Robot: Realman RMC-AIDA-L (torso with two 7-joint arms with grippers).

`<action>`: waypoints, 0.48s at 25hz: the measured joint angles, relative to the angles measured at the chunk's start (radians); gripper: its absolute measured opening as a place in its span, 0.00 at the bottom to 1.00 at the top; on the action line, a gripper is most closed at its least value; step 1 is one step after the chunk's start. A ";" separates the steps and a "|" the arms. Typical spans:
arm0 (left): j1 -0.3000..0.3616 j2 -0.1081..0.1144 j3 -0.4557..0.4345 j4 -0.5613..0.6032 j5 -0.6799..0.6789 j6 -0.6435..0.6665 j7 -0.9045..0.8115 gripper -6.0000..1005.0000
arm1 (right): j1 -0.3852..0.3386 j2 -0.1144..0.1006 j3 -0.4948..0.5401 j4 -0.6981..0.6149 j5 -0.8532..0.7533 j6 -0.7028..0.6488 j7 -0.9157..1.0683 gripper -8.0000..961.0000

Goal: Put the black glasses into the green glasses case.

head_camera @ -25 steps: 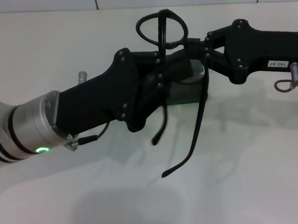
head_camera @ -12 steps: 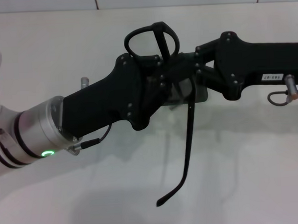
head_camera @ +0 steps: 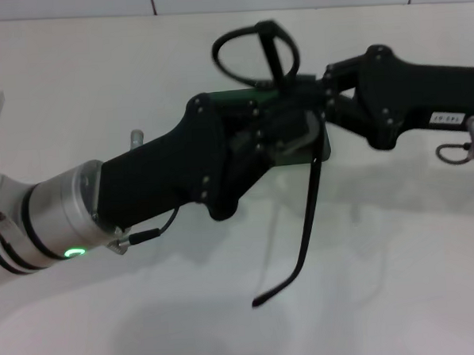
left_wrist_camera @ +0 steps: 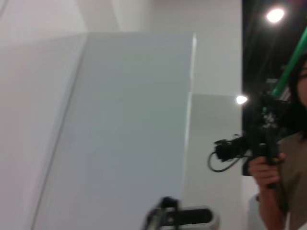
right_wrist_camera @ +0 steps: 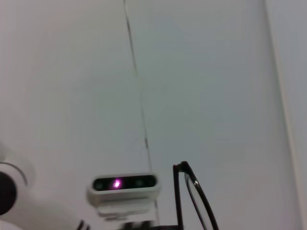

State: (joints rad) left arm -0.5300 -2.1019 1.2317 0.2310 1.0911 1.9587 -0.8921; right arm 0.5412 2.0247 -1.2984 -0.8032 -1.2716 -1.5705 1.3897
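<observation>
Head view: black glasses (head_camera: 256,49) above green glasses case (head_camera: 319,145)

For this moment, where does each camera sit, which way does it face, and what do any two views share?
Head view: from the robot's head, looking down at the white table; both black arms meet at the thin black wire-framed glasses over the dark green hard glasses case.
Left wrist view: faces up and outward at white wall panels and a person holding a camera; no fingers show.
Right wrist view: faces across at the left arm's wrist camera.
Shared: the glasses frame also shows in the right wrist view.
</observation>
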 joint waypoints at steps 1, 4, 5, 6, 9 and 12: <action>0.002 0.001 0.005 0.003 -0.001 0.009 0.003 0.06 | -0.001 -0.001 0.013 0.007 0.002 0.002 -0.006 0.04; 0.009 0.003 0.006 0.001 -0.004 0.027 0.013 0.06 | -0.006 -0.002 0.073 0.029 0.007 -0.017 -0.016 0.04; 0.011 0.004 0.005 -0.001 -0.004 0.028 0.015 0.06 | -0.010 -0.003 0.099 0.034 0.013 -0.037 -0.017 0.04; 0.014 0.005 0.003 -0.003 -0.004 0.028 0.018 0.06 | -0.018 -0.003 0.125 0.037 0.030 -0.068 -0.017 0.04; 0.023 0.006 0.004 -0.004 -0.003 0.022 0.022 0.06 | -0.046 -0.005 0.182 0.040 0.127 -0.186 -0.016 0.04; 0.020 0.007 0.011 0.000 0.017 0.024 0.017 0.06 | -0.072 -0.006 0.213 0.043 0.263 -0.286 -0.001 0.04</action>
State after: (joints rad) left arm -0.5096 -2.0946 1.2425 0.2306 1.1078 1.9824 -0.8753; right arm 0.4690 2.0187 -1.0857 -0.7599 -1.0084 -1.8562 1.3890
